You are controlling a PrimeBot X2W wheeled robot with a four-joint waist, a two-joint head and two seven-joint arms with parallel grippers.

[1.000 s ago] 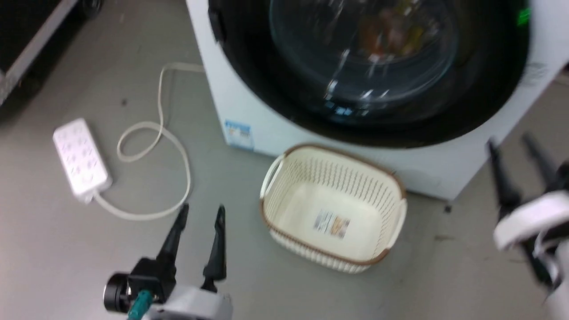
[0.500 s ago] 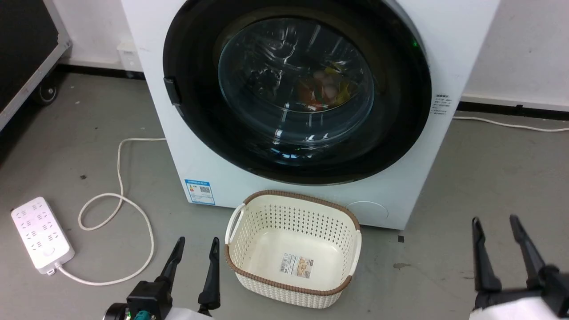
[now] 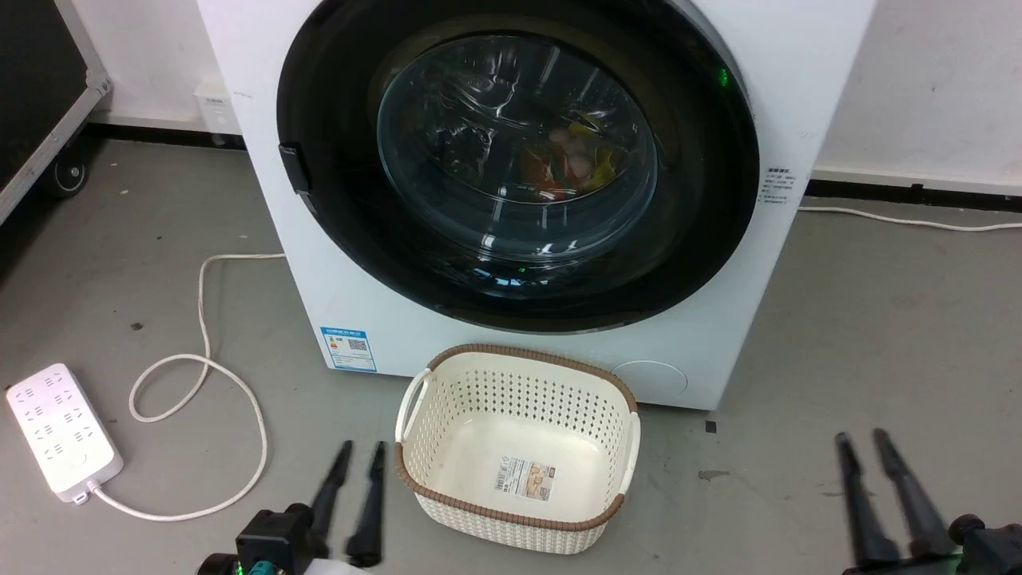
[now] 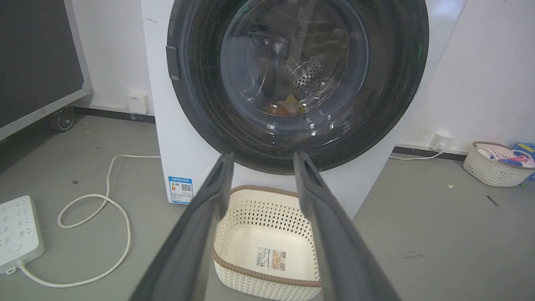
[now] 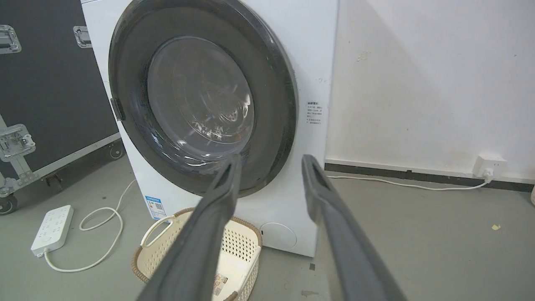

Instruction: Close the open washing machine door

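The washing machine (image 3: pixel 383 319) is white and stands ahead of me on the grey floor. Its round black-framed washing machine door (image 3: pixel 515 152) lies flat against the machine's front in all three views. Coloured laundry shows through the glass bowl. My left gripper (image 3: pixel 360 449) hovers low over the floor, left of the basket, open and holding nothing. My right gripper (image 3: pixel 860 436) is at the lower right, also open and holding nothing. Both are well short of the door. In the wrist views the left gripper (image 4: pixel 262 156) and the right gripper (image 5: pixel 271 159) point towards the door (image 4: pixel 292 75) (image 5: pixel 200 104).
A cream perforated basket (image 3: pixel 519 351) sits on the floor right against the machine's front. A white power strip (image 3: pixel 60 431) with a looped cable (image 3: pixel 239 399) lies to the left. A black wheeled case (image 3: pixel 32 80) stands far left. Another basket (image 4: pixel 493 167) is far right.
The head camera has swung up and back, so more of the machine shows. Both grippers now sit lower in the view, with their fingers closer together than before.
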